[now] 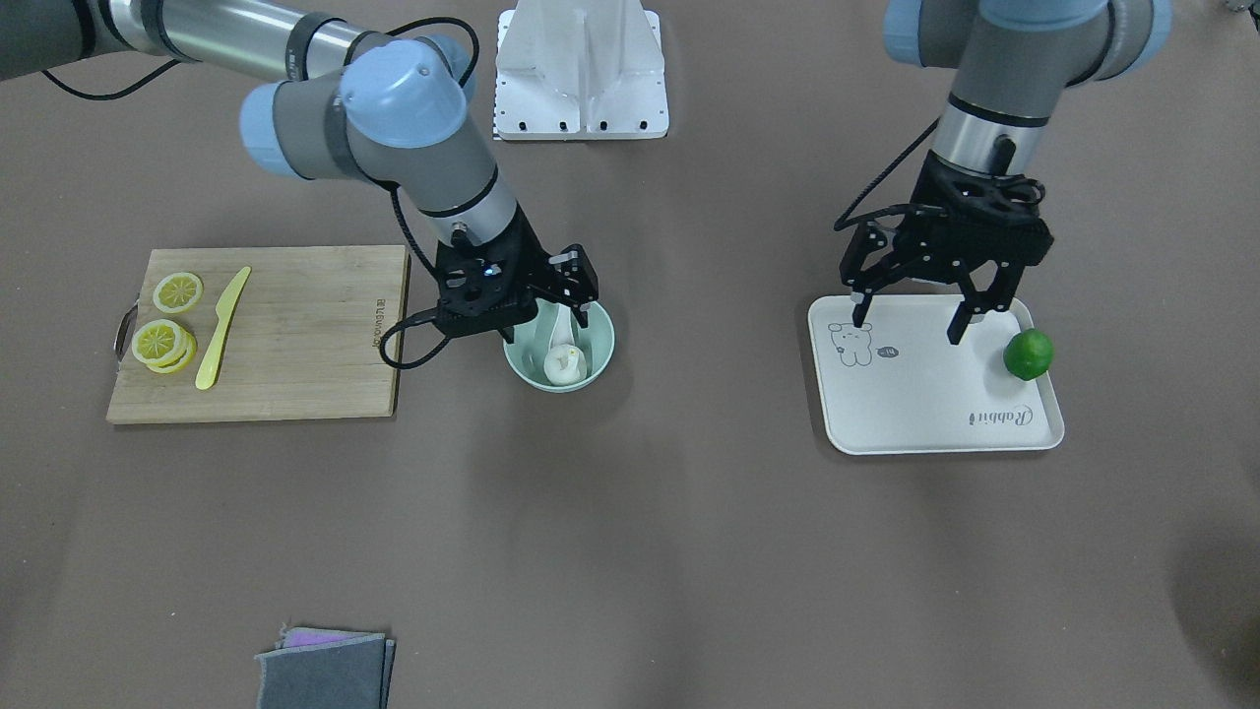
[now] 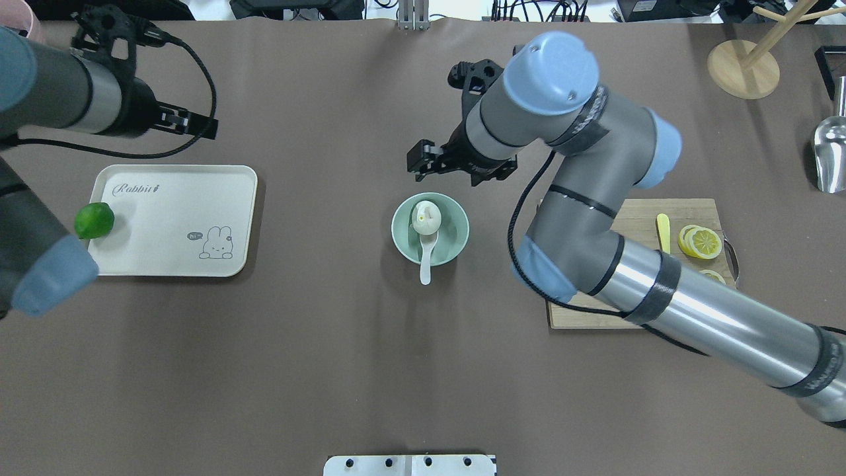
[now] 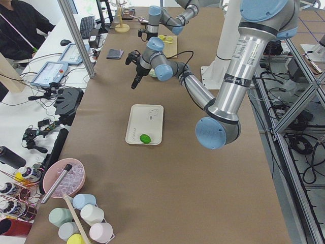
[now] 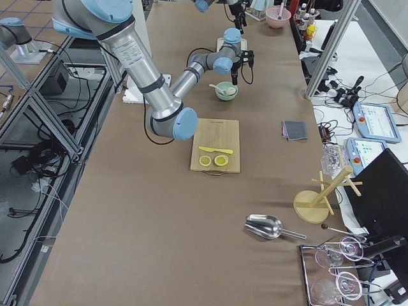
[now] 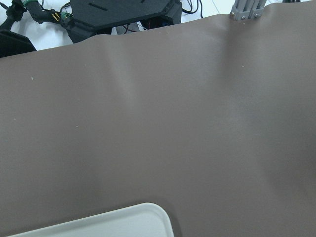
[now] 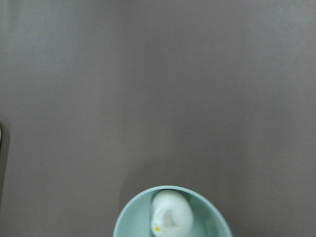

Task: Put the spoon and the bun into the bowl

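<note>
I see the right gripper (image 1: 546,321) above the round pale mint-green bowl (image 2: 457,229), jaws spread and empty; the small white pleated steamed bun (image 2: 426,217) sits inside the bowl; the white ceramic-style soup spoon (image 2: 425,262) rests with its scoop in the bowl by the bun, handle poking over the rim; the left gripper (image 1: 908,327) hangs released over the cream rectangular tray (image 1: 925,404), near the green lime (image 1: 1029,354).

From overhead, the right pincer (image 1: 544,320) hangs spread above the bowl's (image 2: 456,233) 12 o'clock side, and the spoon (image 2: 425,261) handle juts past 6. Bare counter (image 2: 330,264) lies open at 3 and 9, short of the cutting board (image 2: 628,208) and tray (image 2: 172,218).
</note>
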`<state>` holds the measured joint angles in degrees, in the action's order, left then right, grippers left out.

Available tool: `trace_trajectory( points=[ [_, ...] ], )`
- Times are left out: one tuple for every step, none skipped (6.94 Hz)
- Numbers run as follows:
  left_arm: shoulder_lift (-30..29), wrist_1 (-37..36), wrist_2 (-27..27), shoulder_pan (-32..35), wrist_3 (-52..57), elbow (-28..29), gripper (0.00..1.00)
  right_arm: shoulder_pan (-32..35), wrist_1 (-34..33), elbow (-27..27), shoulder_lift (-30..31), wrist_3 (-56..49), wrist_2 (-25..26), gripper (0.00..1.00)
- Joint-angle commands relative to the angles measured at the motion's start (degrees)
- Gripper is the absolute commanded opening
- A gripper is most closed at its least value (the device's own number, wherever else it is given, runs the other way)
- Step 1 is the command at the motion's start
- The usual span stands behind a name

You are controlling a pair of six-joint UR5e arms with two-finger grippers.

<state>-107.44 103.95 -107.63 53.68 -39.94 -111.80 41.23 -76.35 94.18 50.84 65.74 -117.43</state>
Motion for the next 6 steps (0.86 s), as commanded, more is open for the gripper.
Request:
trace_trajectory(
  points=[
    [7.7,-0.1,-17.4,16.2,19.8,2.2,0.98,9.6,-5.9,12.8,12.7,-15.7,-7.0,1.0],
    [11.9,0.8,-19.1,19.8,21.9,1.9,0.98,15.1,-6.0,14.7,18.1,-27.2,-10.2,1.0],
    [16.7,4.8,-19.6,22.2,30.4,2.3,0.98,21.6,-5.9,14.6,23.9,-39.2,-14.7,1.0],
    [21.5,7.9,-19.5,24.2,37.4,3.2,0.98,27.4,-6.0,13.8,29.8,-52.2,-14.8,1.0],
    [22.1,7.9,-18.9,24.5,37.7,4.6,0.98,30.4,-5.7,9.4,32.5,-57.9,-13.8,1.0],
    [22.9,7.4,-18.8,24.9,37.8,8.2,0.98,32.9,-4.3,3.1,33.2,-59.7,-10.6,1.0]
  ],
)
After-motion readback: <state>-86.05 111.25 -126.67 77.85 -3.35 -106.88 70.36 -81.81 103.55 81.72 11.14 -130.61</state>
